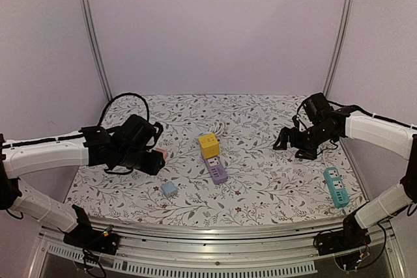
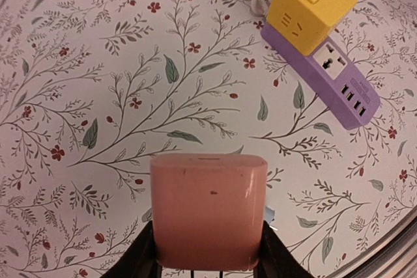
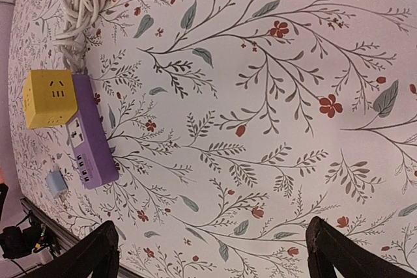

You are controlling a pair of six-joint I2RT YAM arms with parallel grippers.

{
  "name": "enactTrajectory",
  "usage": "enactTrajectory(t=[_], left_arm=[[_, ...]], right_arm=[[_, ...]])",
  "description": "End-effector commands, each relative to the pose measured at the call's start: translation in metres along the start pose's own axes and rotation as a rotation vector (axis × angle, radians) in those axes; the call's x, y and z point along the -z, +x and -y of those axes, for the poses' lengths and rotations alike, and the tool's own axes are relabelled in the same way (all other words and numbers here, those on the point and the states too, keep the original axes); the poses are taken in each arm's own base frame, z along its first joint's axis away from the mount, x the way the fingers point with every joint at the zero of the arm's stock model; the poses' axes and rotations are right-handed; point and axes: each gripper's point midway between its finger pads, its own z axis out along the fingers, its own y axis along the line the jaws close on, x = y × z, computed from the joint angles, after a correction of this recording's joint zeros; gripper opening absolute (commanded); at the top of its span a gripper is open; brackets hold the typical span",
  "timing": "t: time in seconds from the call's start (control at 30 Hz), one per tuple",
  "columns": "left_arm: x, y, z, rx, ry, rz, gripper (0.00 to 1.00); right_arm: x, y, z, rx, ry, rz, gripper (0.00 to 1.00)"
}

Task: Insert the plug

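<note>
A floral cloth [image 1: 260,187] covers the table, with pale lilac walls [image 1: 215,30] around. There are two power strips, purple [image 1: 216,171] and teal [image 1: 335,187], one yellow cube [image 1: 208,144] on the purple one, and one small blue plug [image 1: 169,189]. Their markings are too small to read. The left gripper [image 2: 207,262] clamps the pink plug [image 2: 208,209] above the cloth. The right gripper [image 3: 218,252] has its fingers apart.

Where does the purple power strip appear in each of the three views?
Top external: purple power strip, centre of the table.
Left wrist: purple power strip, upper right.
Right wrist: purple power strip, left side.
Shared landmark: the yellow cube on its end.
</note>
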Motion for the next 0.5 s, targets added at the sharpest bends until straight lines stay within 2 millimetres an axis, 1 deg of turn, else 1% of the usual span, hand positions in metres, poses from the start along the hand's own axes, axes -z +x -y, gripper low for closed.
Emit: enactTrajectory(t=[0.0,0.07,0.13,0.27,0.33,0.4,0.47], left_arm=[[0.02,-0.025,0.019,-0.063,0.046,0.045,0.0],[0.022,-0.035,0.038,-0.119,0.096,0.065,0.0],[0.027,-0.049,0.058,-0.156,0.147,0.108,0.0],[0.04,-0.075,0.11,-0.269,0.302,0.207,0.0],[0.047,-0.086,0.131,-0.319,0.353,0.261,0.0],[0.05,-0.09,0.153,-0.422,0.401,0.301,0.0],[0.05,-0.094,0.169,-0.496,0.414,0.322,0.0]], right_arm=[[0.021,-0.016,-0.031,0.019,-0.105,0.03,0.99],[0.027,-0.022,-0.039,0.031,-0.132,0.042,0.99],[0.034,-0.025,-0.05,0.044,-0.174,0.043,0.99],[0.047,-0.029,-0.076,0.084,-0.276,0.022,0.99],[0.052,-0.029,-0.086,0.099,-0.319,0.005,0.99],[0.057,-0.028,-0.094,0.114,-0.349,-0.014,0.99],[0.061,-0.027,-0.101,0.124,-0.378,-0.028,0.99]])
